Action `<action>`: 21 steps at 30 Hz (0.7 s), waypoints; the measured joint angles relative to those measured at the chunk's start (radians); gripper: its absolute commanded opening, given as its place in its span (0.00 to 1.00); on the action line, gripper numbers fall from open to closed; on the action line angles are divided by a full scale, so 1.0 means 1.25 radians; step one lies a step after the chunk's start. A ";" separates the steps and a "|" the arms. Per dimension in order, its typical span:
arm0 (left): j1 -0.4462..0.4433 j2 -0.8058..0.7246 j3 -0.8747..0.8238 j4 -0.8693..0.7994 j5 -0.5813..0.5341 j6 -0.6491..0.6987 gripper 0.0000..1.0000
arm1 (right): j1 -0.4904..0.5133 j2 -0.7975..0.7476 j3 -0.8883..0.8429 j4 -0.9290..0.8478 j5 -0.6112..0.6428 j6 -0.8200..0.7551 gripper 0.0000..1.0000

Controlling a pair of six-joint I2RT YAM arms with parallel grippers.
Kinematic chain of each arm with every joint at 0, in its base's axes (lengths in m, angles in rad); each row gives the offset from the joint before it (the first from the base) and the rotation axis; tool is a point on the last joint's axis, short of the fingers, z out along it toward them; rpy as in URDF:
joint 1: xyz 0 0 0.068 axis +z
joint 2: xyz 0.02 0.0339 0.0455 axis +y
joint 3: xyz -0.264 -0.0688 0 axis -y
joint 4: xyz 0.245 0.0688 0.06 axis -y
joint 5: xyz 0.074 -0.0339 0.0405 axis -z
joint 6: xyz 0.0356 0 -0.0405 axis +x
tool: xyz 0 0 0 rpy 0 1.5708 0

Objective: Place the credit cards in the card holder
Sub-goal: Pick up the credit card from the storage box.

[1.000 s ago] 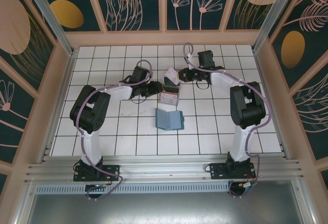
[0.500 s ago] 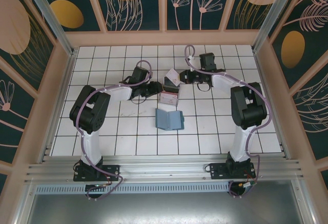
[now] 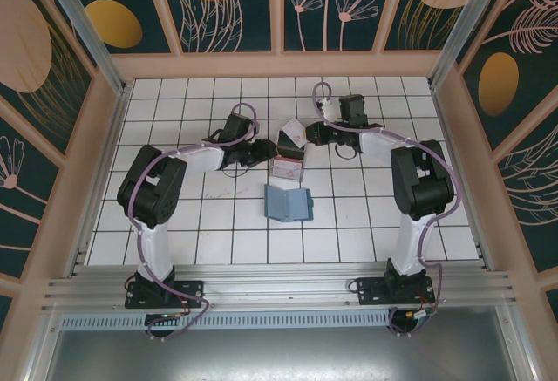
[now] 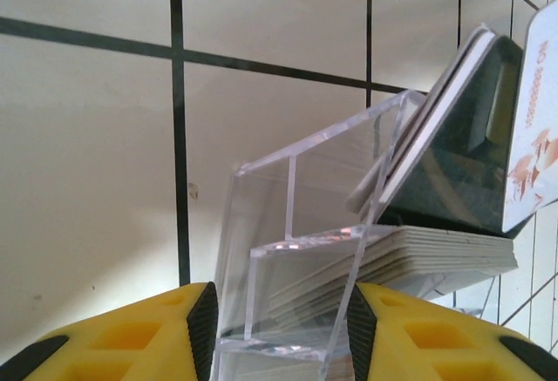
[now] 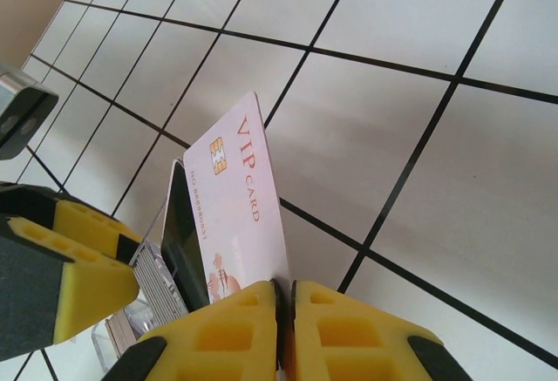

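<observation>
The right gripper (image 5: pixel 284 311) pinched one credit card (image 5: pixel 240 215) by its edge above the single clear box (image 4: pixel 296 250), with the left gripper (image 4: pixel 281 324) part open beside it, an uncountable stack (image 4: pixel 436 255) inside, while the one card holder (image 3: pixel 288 203) lay apart on the open tiled table (image 3: pixel 366 215).

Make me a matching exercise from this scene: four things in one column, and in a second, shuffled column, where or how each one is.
Things
1. left gripper
2. right gripper
3. card holder
4. clear box

States
A. lies on the tiles, apart from both grippers
B. pinches a VIP card
C. contains a stack of cards
D. is part open beside the clear box

Pairs: 1-D, 2-B, 3-A, 4-C
</observation>
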 measured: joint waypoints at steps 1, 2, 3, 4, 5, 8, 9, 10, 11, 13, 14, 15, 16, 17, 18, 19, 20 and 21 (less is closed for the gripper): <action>0.000 -0.003 0.003 -0.009 0.008 -0.003 0.47 | 0.001 0.000 0.000 0.002 0.002 0.000 0.12; 0.000 -0.005 0.007 -0.016 0.012 -0.004 0.47 | 0.002 0.000 0.000 0.002 0.004 -0.001 0.12; 0.000 -0.009 0.012 -0.023 0.018 -0.007 0.48 | 0.002 0.000 0.000 0.002 0.009 -0.002 0.12; 0.000 -0.013 0.017 -0.031 0.025 -0.010 0.48 | 0.003 0.000 0.000 0.002 0.014 -0.005 0.12; 0.000 -0.018 0.021 -0.034 0.030 -0.012 0.48 | 0.004 0.000 0.000 0.002 0.017 -0.005 0.12; 0.000 -0.040 0.037 -0.040 0.035 -0.018 0.48 | 0.006 0.000 -0.002 0.002 0.024 -0.008 0.12; 0.002 -0.046 0.045 -0.042 0.034 -0.017 0.48 | 0.007 0.000 -0.003 0.002 0.025 -0.012 0.12; 0.003 -0.051 0.057 -0.048 0.030 -0.010 0.48 | 0.007 0.000 -0.004 0.002 0.028 -0.014 0.12; 0.004 -0.051 0.071 -0.057 0.024 0.001 0.48 | 0.007 0.000 -0.004 0.002 0.031 -0.016 0.12; 0.009 -0.047 0.113 -0.075 0.002 0.034 0.49 | 0.007 0.000 -0.005 0.002 0.033 -0.019 0.12; 0.011 -0.042 0.130 -0.081 -0.005 0.047 0.49 | 0.007 0.000 -0.005 0.002 0.033 -0.020 0.12; 0.014 -0.036 0.149 -0.083 -0.013 0.060 0.49 | 0.007 0.000 -0.005 0.002 0.033 -0.020 0.12; 0.016 -0.029 0.163 -0.082 -0.017 0.070 0.49 | 0.007 0.000 -0.007 0.004 0.033 -0.020 0.13; 0.017 -0.024 0.169 -0.082 -0.017 0.076 0.48 | 0.007 -0.001 -0.008 0.005 0.033 -0.020 0.12; 0.019 -0.020 0.170 -0.081 -0.017 0.081 0.48 | 0.008 -0.002 -0.010 0.006 0.033 -0.020 0.13; 0.020 -0.016 0.169 -0.082 -0.018 0.084 0.48 | 0.009 -0.004 -0.012 0.008 0.033 -0.020 0.13; 0.020 -0.012 0.168 -0.082 -0.020 0.086 0.48 | 0.009 -0.007 -0.013 0.008 0.033 -0.020 0.12; 0.020 -0.008 0.164 -0.081 -0.022 0.091 0.48 | 0.010 -0.010 -0.014 0.008 0.033 -0.020 0.13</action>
